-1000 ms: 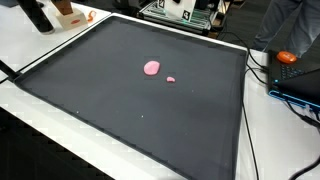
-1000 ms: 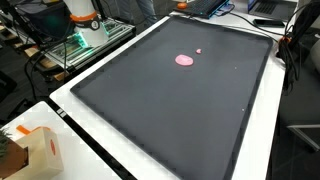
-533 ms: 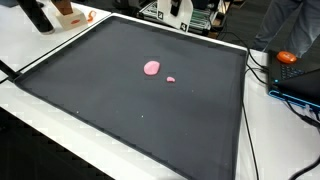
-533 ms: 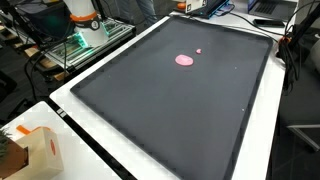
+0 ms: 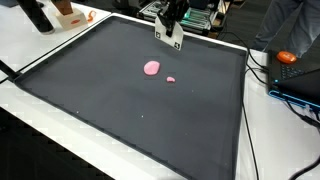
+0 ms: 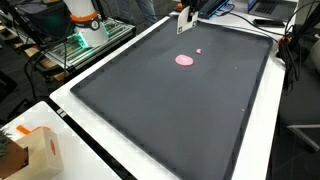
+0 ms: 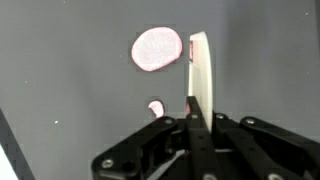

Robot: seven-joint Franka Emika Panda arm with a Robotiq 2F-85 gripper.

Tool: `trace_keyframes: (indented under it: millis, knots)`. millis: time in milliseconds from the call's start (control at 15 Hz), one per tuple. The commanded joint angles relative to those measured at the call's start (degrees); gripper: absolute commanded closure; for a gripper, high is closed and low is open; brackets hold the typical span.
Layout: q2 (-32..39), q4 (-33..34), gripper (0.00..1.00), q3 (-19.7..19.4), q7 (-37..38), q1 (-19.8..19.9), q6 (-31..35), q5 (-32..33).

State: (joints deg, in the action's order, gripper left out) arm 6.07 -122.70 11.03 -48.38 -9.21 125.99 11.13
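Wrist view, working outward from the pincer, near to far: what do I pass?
Pincer → small pink bit → large pink blob. The white card gripped in the pincer runs alongside both, so it's left out.

Exterior views look down over the dark mat (image 5: 100, 110) from different sides; the close wrist view shares its pink blob (image 7: 157, 48).

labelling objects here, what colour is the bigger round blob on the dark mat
Pink. The flat round pink blob shows best in the wrist view.

Tool (image 5: 169, 26) has dropped in from the far edge and now hangs over the dark mat (image 5: 120, 105). The white card (image 5: 171, 38) clamped in its jaws came with it.
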Motion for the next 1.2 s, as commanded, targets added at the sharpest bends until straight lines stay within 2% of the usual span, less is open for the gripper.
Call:
trace_keyframes:
  millis: [0, 400, 1133]
  knots:
    - [-0.2, -5.5, 0.99, -0.7, -1.9, 1.1, 6.4, 0.3]
    - [2.5, -8.2, 0.99, -2.1, -0.3, 2.2, 11.2, 2.9]
    - [7.1, -8.3, 0.99, -3.7, 0.0, 3.5, 16.5, 6.1]
